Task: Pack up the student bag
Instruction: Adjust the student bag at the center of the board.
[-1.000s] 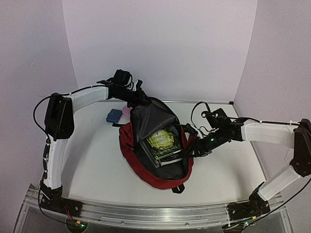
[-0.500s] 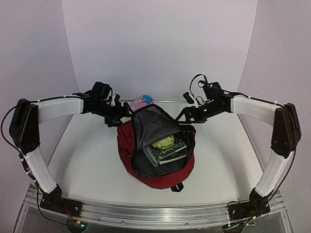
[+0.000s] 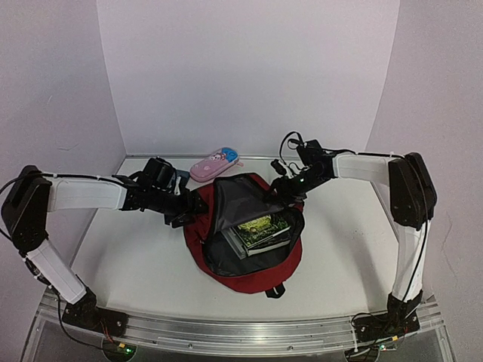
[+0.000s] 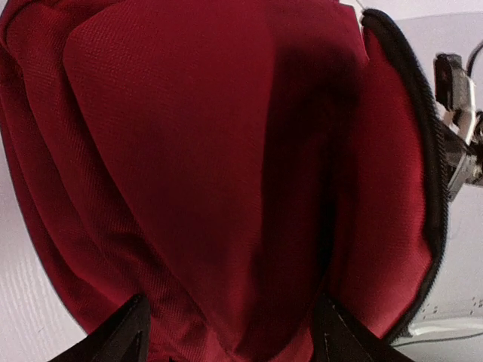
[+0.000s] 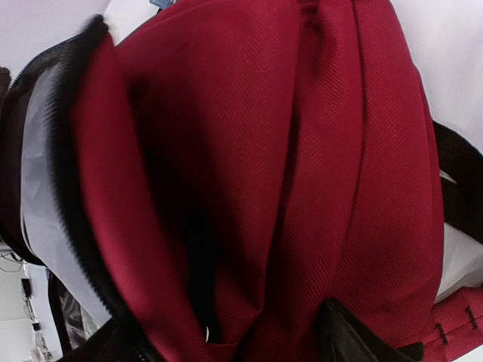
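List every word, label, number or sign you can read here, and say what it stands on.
On the book in the bag: cover print, too blurred to read.
On the pencil case: a picture; any lettering is too small to read.
No other text shows.

White arms [image 3: 83,194], black joints [image 3: 411,188], cables [image 3: 289,139].
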`<control>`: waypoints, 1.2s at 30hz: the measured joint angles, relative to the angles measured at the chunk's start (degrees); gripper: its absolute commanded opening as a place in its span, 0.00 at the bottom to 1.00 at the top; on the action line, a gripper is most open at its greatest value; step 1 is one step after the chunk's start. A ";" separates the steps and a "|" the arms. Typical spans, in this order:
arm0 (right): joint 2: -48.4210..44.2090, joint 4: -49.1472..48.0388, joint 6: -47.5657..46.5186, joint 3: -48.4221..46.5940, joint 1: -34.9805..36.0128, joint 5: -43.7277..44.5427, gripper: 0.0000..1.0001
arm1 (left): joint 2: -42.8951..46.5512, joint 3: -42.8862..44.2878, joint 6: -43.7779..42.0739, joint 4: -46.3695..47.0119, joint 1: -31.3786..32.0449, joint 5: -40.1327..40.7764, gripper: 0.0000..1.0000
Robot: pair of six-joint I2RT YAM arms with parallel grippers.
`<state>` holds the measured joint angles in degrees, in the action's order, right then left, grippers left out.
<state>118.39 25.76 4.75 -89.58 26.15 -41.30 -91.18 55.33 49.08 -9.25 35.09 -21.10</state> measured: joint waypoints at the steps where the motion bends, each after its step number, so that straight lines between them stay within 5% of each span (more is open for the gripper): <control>1: 0.00 -0.16 -0.01 0.02 -0.07 0.02 0.46 | -1.37 0.00 0.57 1.30 0.00 -0.16 0.46; 10: -4.25 -3.05 1.51 9.69 -6.13 -2.81 0.01 | -17.41 13.10 -1.26 5.25 0.56 -4.88 0.06; 15: -10.51 -2.84 1.27 16.94 -12.15 -3.37 0.00 | -28.29 29.06 -3.84 4.69 1.15 -8.83 0.04; 21: -13.31 -2.15 2.03 19.87 -18.06 -3.14 0.00 | -40.96 49.44 -7.35 -1.16 1.89 -11.54 0.15; 29: -12.41 -2.23 6.52 18.74 -20.39 -2.45 0.32 | -44.17 56.53 -9.60 -3.82 -2.31 -9.70 0.62; 32: -12.43 -1.92 6.95 17.92 -20.39 -1.55 0.52 | -40.80 51.08 -10.04 -3.63 -5.46 -7.27 0.68; 36: -12.83 -2.09 7.21 16.74 -20.46 0.59 0.72 | -32.93 39.53 -8.56 -1.86 -9.86 -4.22 0.90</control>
<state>105.56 23.66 11.96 -72.85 5.69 -40.71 -124.11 94.86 40.52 -11.11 25.23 -25.32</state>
